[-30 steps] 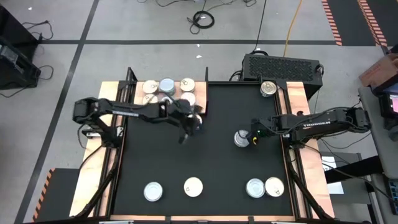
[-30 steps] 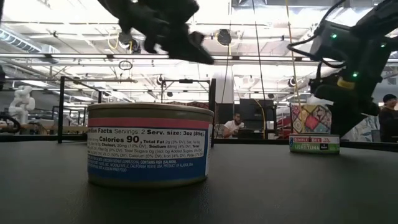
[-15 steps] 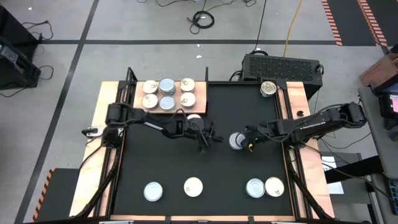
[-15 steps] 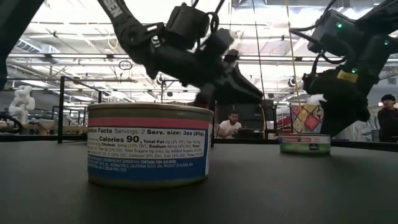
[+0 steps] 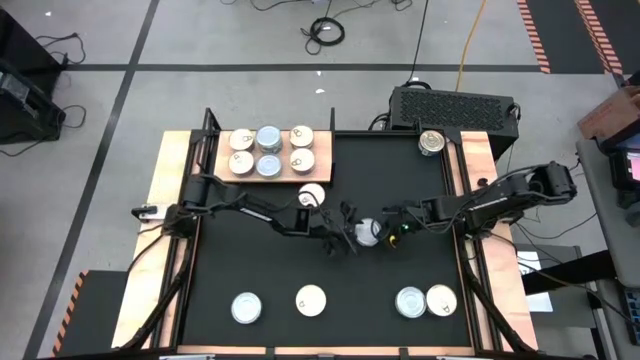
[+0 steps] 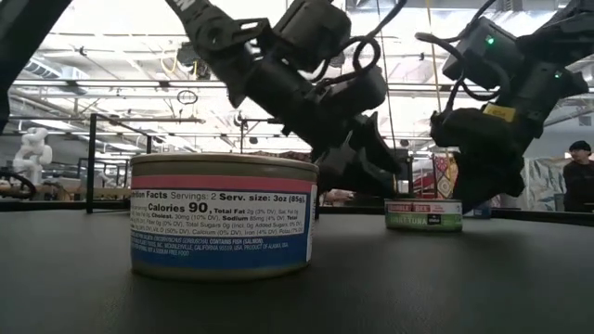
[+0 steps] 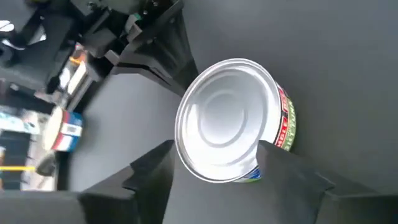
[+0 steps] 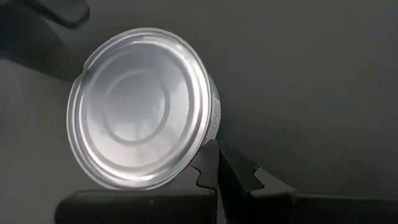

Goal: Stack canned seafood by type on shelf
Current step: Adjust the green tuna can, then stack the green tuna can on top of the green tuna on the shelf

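Observation:
A silver-topped tin with a red and green label stands upright on the black mat, mid-table. My left gripper is open, one finger on each side of this tin. My right gripper is shut at the tin's right side. The wooden shelf at the far left carries several tins. One cream-topped tin sits on the mat beside it. My right gripper's shut fingertips meet the tin's side wall low down, slanting down from the table's right. The tin stands flat on the mat. My left gripper's fingers flank the tin; I cannot tell whether either one touches it.
Several tins line the mat's near edge; one fills the low view's foreground. One more tin sits at the far right corner. A black box stands behind the table.
My left gripper has swung from beside the shelf toward the table's right and near edge, sunk to the mat and spread its fingers around the tin. My right gripper, still shut, has gone toward the table's left, sliding the upright tin along the mat.

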{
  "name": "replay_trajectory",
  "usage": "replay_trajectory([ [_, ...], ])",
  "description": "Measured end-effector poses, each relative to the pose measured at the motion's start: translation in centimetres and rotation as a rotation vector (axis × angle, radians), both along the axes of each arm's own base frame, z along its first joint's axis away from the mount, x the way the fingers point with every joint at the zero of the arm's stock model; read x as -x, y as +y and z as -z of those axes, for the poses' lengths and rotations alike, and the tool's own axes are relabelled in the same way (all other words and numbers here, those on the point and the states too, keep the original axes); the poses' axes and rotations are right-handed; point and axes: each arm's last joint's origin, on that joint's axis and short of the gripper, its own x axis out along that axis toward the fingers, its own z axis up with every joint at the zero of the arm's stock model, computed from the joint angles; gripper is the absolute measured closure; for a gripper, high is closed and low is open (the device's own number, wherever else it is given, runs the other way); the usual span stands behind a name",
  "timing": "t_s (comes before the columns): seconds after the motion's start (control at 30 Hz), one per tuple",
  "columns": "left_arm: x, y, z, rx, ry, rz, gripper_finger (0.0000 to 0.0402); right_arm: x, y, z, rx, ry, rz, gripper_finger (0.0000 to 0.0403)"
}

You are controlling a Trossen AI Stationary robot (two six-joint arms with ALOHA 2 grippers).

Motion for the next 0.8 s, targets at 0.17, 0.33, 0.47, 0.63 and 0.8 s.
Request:
replay_trajectory([
  [0.17, -0.2, 0.3, -0.5, 0.062, 0.091, 0.026, 0.0147, -0.5, 0.0, 0.3, -0.002, -0.015, -0.002, 0.0403],
  [0.33, -0.3, 0.3, -1.1, 0.045, 0.114, 0.083, 0.0146, -0.5, 0.1, 0.3, -0.006, -0.020, -0.009, 0.0403],
  [0.47, -0.3, 0.0, -2.3, -0.009, 0.091, 0.082, 0.0146, -0.5, 0.0, 0.3, 0.008, -0.016, -0.024, 0.0403],
  [0.63, 0.7, 0.6, -5.8, 0.005, 0.056, 0.023, 0.0146, -0.3, -0.3, 0.1, 0.047, 0.001, -0.043, 0.0403],
  [0.8, 3.3, 2.1, -9.3, 0.120, 0.134, -0.052, 0.0146, 0.4, -0.6, -0.2, 0.090, 0.047, -0.013, 0.0403],
])
